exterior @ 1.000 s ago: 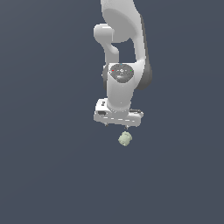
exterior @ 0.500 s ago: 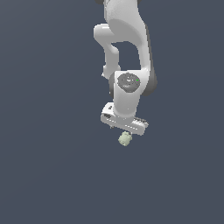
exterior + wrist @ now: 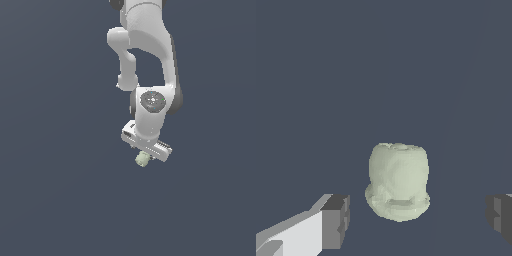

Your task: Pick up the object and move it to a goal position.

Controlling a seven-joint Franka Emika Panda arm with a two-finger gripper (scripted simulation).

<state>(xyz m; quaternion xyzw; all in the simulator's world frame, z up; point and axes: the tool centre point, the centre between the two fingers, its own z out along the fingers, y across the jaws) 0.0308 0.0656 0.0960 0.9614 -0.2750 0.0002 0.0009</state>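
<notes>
Exterior and wrist views of a simulated single-arm scene, set against a uniform dark grey-blue ground that fills both views without visible edges or markings; whether this ground is a tabletop cannot be told. The white arm (image 3: 145, 45) enters from the upper edge of the exterior view and descends through a curved link to a rounded wrist joint (image 3: 152, 101) bearing a dark circular cap. Below the wrist joint sits the flat white hand block, tilted so that its end toward the exterior view's right lies lower than its end toward the exterior view's left. The pincer (image 3: 144, 154) points downward from this block; in the wrist view its two dark grey fingertips (image 3: 336, 220) stand well apart, one on each side of the frame, so the pincer (image 3: 418, 217) is spread wide and pinches nothing. The object (image 3: 399, 181), a pale green-cream lumpy blob of roughly cylindrical form with a slightly flared base, lies between the two fingertips in the wrist view, with clear gaps of dark ground separating it from each one. In the exterior view the object (image 3: 142, 159) appears as a small pale lump directly beneath the hand block, near the block's middle, and much narrower than the block itself; contact between object and block cannot be judged from this view
</notes>
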